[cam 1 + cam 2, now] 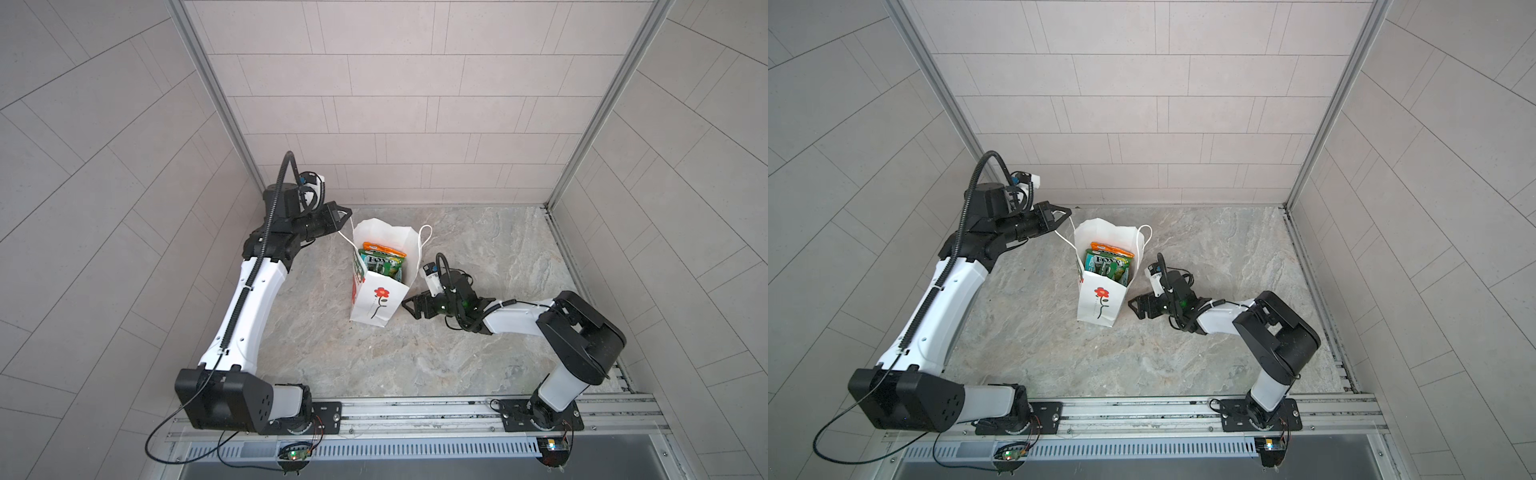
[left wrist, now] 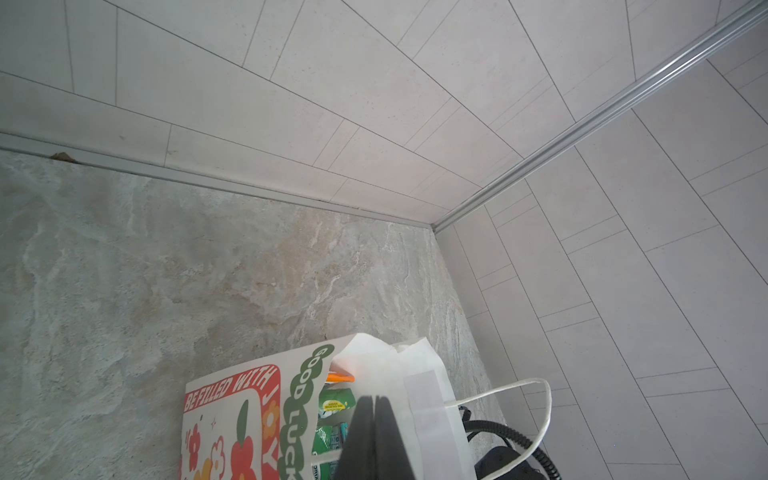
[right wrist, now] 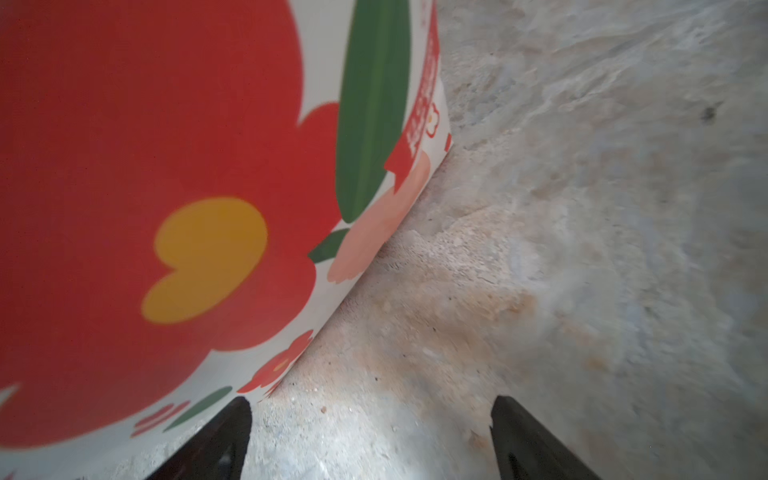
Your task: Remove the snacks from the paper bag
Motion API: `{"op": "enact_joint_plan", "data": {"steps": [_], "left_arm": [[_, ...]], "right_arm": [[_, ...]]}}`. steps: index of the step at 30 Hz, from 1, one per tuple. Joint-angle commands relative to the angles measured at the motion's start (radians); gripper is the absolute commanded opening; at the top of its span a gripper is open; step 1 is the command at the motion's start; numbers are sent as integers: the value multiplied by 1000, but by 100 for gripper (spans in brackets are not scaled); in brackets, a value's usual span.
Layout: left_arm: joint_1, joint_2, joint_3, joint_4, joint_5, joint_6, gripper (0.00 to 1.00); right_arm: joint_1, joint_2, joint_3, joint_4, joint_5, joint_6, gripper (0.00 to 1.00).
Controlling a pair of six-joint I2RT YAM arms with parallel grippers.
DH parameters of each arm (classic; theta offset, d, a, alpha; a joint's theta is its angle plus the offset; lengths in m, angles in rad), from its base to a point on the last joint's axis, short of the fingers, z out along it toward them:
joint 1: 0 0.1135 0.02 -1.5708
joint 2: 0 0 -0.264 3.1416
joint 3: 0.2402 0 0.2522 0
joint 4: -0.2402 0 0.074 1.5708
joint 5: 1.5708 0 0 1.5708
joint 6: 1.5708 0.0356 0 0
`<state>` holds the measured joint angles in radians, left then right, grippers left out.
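Note:
The white paper bag (image 1: 374,305) (image 1: 1098,309) stands upright and open at the table's middle, red flower facing front. Inside it, in both top views, the snacks stand on edge: an orange pouch (image 1: 383,248) (image 1: 1112,249) behind green and teal FOX'S pouches (image 1: 380,266) (image 1: 1105,265). My left gripper (image 1: 347,216) (image 1: 1065,214) (image 2: 376,400) is shut at the bag's upper left rim, and the white cord handle (image 1: 345,237) runs taut from its tip. The left wrist view shows the bag's printed side (image 2: 232,415) and a green pouch (image 2: 337,405). My right gripper (image 1: 409,307) (image 1: 1134,305) (image 3: 372,401) is open, low beside the bag's right side (image 3: 166,166), empty.
The bag's other cord handle (image 1: 424,239) (image 2: 540,399) sticks up on its right. Tiled walls close the back and both sides; the back wall (image 1: 415,166) is a short way behind the bag. The arms' mounting rail (image 1: 415,411) runs along the front edge.

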<state>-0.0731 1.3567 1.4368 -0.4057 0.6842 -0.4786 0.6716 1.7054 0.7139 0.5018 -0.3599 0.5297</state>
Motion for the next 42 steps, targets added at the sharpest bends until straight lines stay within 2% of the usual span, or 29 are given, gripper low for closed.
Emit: {"op": "enact_joint_plan", "data": {"steps": [1,9,15,19,22,26,31,37,42], "left_arm": [[-35,8,83,129,22,15,0],[-148,90,187,75,11,63,0],[-220,110,242,0,-15,115,0],[-266,99,240,-35,-26,144,0],[-287,82,220,-67,-58,172,0],[-311,40,153,-79,-97,187,0],[-371,-21,68,-67,-184,184,0],[-454,-50,9,-65,-286,169,0],[-495,-59,-13,-64,-331,150,0]], "right_arm": [[26,65,39,169,3,82,90],[90,224,174,287,48,121,90],[112,305,285,287,90,111,90],[114,338,328,279,86,103,90],[111,315,301,260,98,87,90],[103,219,169,248,130,70,90],[64,18,-26,177,180,41,91],[15,-303,-137,-179,301,-71,92],[4,-576,-159,-479,542,-145,94]]}}
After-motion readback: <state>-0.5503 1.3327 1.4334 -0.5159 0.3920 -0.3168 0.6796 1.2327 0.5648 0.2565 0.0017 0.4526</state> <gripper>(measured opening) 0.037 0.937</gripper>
